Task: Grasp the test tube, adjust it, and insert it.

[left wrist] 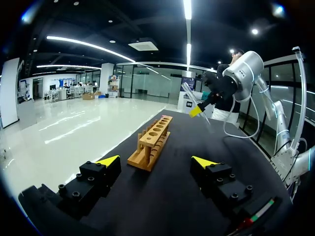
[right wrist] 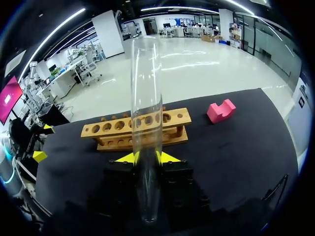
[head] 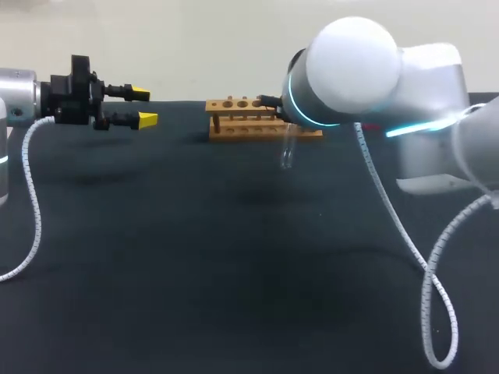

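My right gripper (right wrist: 146, 157) is shut on a clear glass test tube (right wrist: 146, 123), its yellow tips pressing the tube from both sides. The tube is clearly tilted in front of the wooden rack (right wrist: 138, 129), held above the table. In the head view the tube (head: 287, 152) hangs below my right arm, just in front of the rack (head: 261, 117); the arm's joint hides the gripper there. My left gripper (head: 144, 107) hovers open and empty at the far left, pointing toward the rack (left wrist: 152, 140). The left wrist view shows the right gripper (left wrist: 197, 110) gripping the tilted tube (left wrist: 187, 91) beyond the rack.
A pink block (right wrist: 220, 110) lies on the dark table to the right of the rack. The rack has a row of several round holes along its top. My left gripper (right wrist: 43, 141) appears off to the rack's left side.
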`<state>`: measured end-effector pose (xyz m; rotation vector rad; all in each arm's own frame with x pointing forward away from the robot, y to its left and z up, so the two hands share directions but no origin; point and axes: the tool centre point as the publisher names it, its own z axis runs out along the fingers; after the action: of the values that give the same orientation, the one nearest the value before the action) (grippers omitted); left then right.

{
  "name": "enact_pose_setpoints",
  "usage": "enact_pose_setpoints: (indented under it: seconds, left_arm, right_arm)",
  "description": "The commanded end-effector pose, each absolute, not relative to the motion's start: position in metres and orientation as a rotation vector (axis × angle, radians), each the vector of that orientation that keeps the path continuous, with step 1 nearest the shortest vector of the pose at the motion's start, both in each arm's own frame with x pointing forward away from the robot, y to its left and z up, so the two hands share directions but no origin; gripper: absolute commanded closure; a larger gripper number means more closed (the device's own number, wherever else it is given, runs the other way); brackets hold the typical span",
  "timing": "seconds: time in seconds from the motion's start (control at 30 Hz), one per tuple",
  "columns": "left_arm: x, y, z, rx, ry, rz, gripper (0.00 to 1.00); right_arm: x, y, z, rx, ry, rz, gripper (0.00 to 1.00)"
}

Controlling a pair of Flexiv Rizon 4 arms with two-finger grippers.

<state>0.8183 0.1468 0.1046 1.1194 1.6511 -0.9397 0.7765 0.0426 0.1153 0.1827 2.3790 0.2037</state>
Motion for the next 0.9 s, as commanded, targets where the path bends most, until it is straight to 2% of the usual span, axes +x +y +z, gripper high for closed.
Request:
enact_pose_setpoints:
  seconds: [0.03, 0.9]
  left_arm:
    - [0.8165, 0.1468, 0.1038, 1.116, 1.648, -0.934, 0.0]
    - [0.8165, 0.1468, 0.1038, 1.116, 1.648, -0.934, 0.0]
  right_arm:
    - [0.756, 0.032, 0.1275, 0.187, 2.306, 0.198, 1.0]
    - [0.7497, 0.0337, 0.1315, 0.166, 2.313, 0.227, 1.0]
